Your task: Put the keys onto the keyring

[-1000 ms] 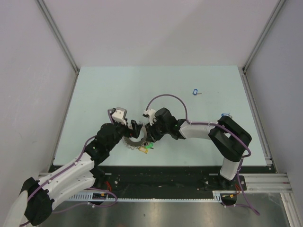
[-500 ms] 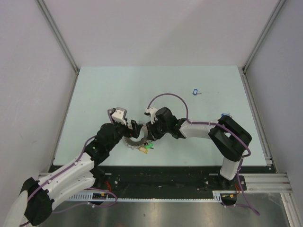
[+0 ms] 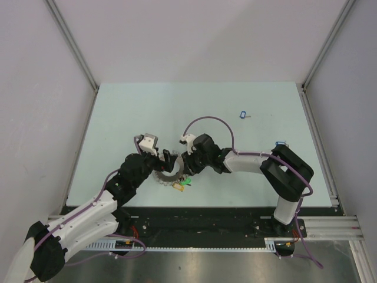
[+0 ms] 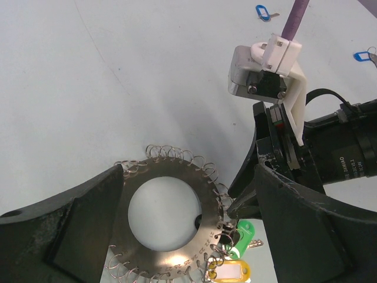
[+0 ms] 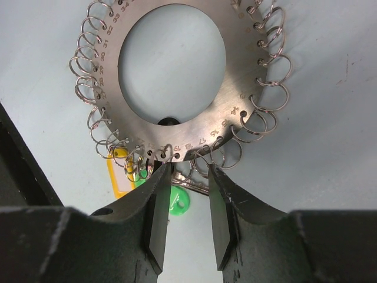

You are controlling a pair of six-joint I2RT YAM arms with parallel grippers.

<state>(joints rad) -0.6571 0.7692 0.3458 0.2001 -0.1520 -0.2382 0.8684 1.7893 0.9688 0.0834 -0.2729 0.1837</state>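
Keyring [image 5: 235, 76], flat on the tabletop [image 3: 129, 112] just in front of the two arm bases, with both claws near it.

Right claw [image 5: 188, 177]: fingers set narrow, a slim gap between them. The tips meet the near rim of the numbered metal disc, among its wire loops. Nothing is visibly clamped, and a green tag [image 5: 177, 200] shows through the gap, with a yellow tag [image 5: 118, 171] just beside it.

Left claw [image 4: 189, 174]: spread wide, with the disc seen between the fingers. One finger overlaps the rim in the picture and the other shows a little to the side, clear of the metal. From where I stand I cannot tell whether the first presses on the metal, or how high either is held.

Change over the last second: very little. The right wrist has crept slightly away from the left arm, while the ring and the left arm have not visibly shifted.

Blue-tagged keys: one [image 3: 242, 114] lies well apart toward the far side of the tabletop, a second [image 3: 280, 142] near the right arm's elbow. Both are in the same spots as a second ago.

Reading: neither claw carries a key, so this looks like steadying or positioning the ring. Fetching a blue-tagged key and threading it on is not yet done.
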